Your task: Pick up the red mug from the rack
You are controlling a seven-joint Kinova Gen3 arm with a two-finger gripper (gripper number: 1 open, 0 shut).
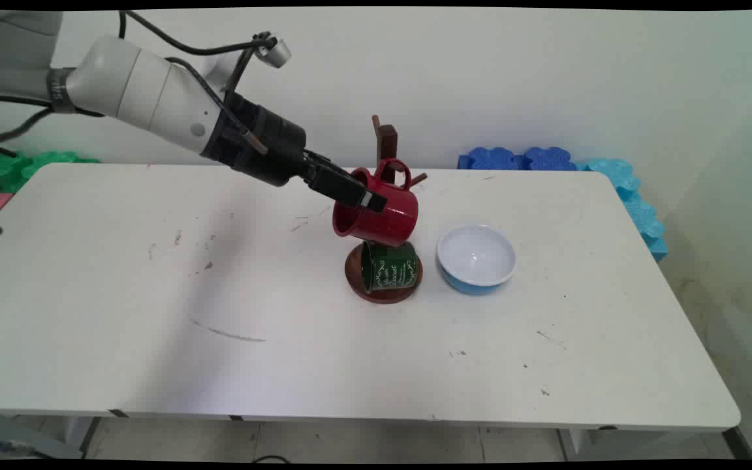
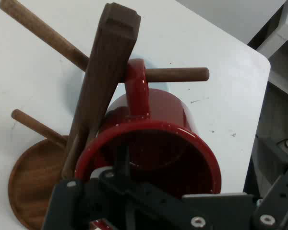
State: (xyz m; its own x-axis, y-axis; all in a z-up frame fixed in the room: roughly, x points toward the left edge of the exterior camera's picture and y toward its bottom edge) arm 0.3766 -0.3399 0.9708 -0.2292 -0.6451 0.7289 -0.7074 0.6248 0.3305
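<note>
White rounded arm (image 1: 134, 91), black wrist and fingers (image 1: 350, 190), black cables trailing.

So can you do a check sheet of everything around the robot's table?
Surface: white table, scuffed, with small dark marks.
Things: red mug with its handle looped over a peg of the wooden mug stand; green mug low at the stand's base, under the red one; bowl, white inside and blue outside, upright to the right of the stand and apart from it.
Clutter: nothing seen.
Gripper: gripper at the red mug's rim; the hand view looks straight into the mug's mouth.
Cables: black cables run along the arm, off the table.
Surroundings: plain wall; blue foam blocks behind the table's far right, green foam blocks at far left.
</note>
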